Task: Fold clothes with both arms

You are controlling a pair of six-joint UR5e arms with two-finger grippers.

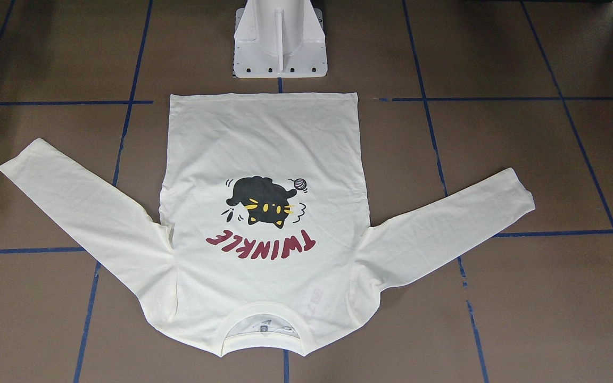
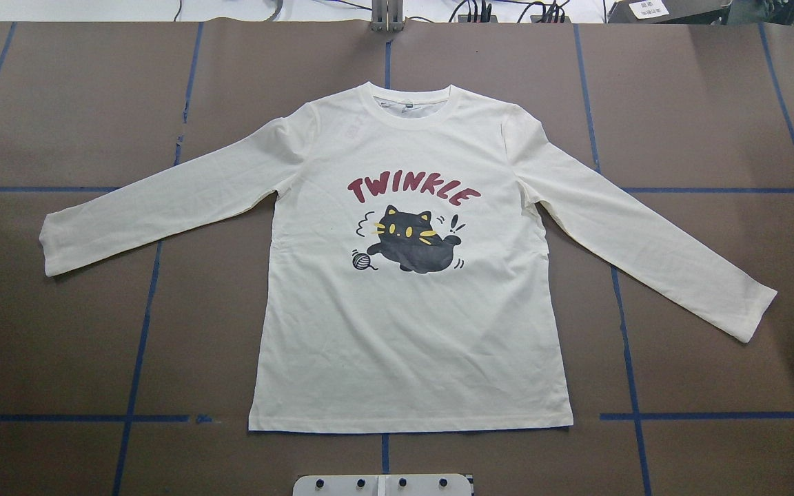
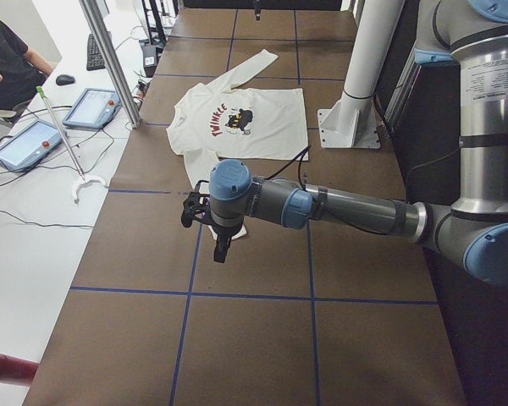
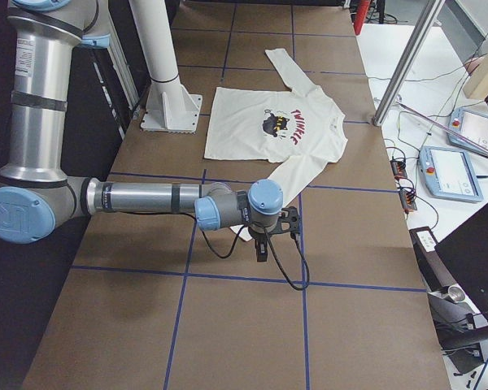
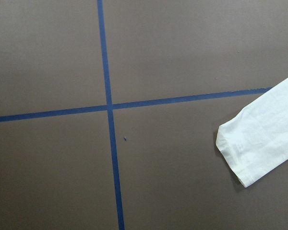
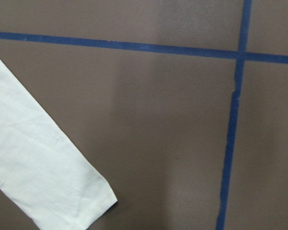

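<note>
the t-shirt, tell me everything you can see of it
The T-shirt is cream-white, long-sleeved, of soft knit-looking cloth. It lies flat and unfolded, print up, on the brown table, collar away from the robot, both sleeves spread outward. The chest bears dark-red TWINKLE lettering over a black cat and yarn ball.

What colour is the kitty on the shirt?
The cat is black, with yellow eyes and whiskers. It shows best in the overhead exterior view.

Bright, even overhead light fills all views. The brown blue-taped table (image 1: 524,319) darkens with soft shadows at the front-facing view's upper corners. The cream-white long-sleeved T-shirt (image 2: 411,344) casts almost none. A faint pale sheen marks the right wrist view's top.
</note>
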